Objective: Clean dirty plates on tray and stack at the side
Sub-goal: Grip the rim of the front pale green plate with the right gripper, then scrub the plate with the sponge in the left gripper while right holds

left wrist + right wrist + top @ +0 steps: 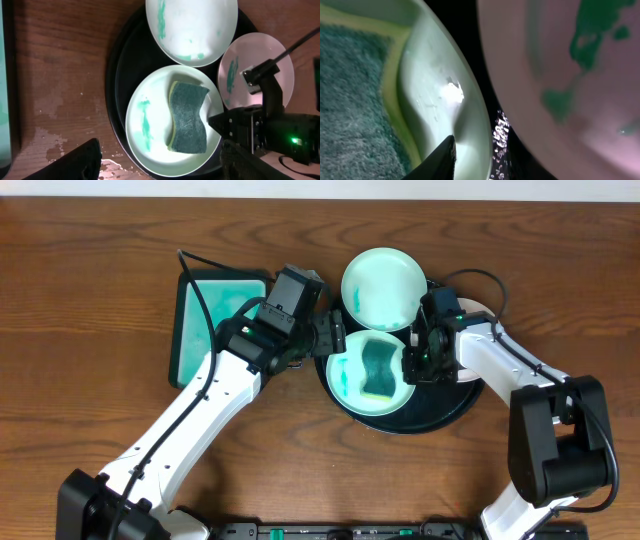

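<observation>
Scrubbing looks to be the step in hand: a sponge (378, 368) lies loose on a smeared plate (345, 380) in the tray (440, 412), right of desk centre. The left hand (328, 338) gapes empty beside it. Whether the right hand (412, 362) grips, I cannot tell. Next, seize the sponge.

The brown wooden table (100, 260) carries two things flat on its top: a teal rectangular tray (200, 330) at the left and, just right of it, the round black tray (432, 412) (glossy, raised rim). Beside the black rim the wood shows a wet patch (52, 145) — pale and speckled.
</observation>
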Motion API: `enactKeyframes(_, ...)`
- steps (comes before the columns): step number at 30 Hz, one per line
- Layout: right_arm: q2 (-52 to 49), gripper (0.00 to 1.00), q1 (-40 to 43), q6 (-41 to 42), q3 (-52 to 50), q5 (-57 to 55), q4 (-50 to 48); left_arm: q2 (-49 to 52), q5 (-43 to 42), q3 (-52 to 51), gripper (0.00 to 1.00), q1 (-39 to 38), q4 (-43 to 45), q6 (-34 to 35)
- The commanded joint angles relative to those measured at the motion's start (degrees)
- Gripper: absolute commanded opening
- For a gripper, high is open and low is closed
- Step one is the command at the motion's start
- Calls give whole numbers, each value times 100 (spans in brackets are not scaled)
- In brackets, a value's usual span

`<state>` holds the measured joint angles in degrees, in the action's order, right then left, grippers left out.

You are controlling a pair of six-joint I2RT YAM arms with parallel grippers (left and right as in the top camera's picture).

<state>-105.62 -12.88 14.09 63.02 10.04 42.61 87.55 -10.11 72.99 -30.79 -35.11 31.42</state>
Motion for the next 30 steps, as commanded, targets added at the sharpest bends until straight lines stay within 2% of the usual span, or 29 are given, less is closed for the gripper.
enactKeyframes(1,-24,31,-83,-356,33,-103,-249,13,96,7,77,24,-57,-79)
enactKeyframes(8,-24,29,-31,-498,33,-256,-634,92,-76,-4,77,-13,-85,-81)
enactKeyframes(12,-24,16,-17,-496,33,-251,-643,299,-330,-7,77,-151,-63,-79)
enactKeyframes(18,-26,5,-28,-496,28,-249,-643,778,-452,-7,77,-472,166,-76)
enactKeyframes(22,-26,7,-28,-494,22,-247,-640,1209,-791,-7,77,-732,586,-98)
enactKeyframes(27,-26,7,-31,-492,2,-205,-643,1637,-758,-7,76,-953,940,-118)
enactKeyframes(28,-26,7,-31,-492,2,-205,-643,1716,-719,-7,72,-973,1003,-118)
enactKeyframes(30,-26,7,-28,-492,2,-205,-640,1860,-682,-7,69,-981,1126,-118)
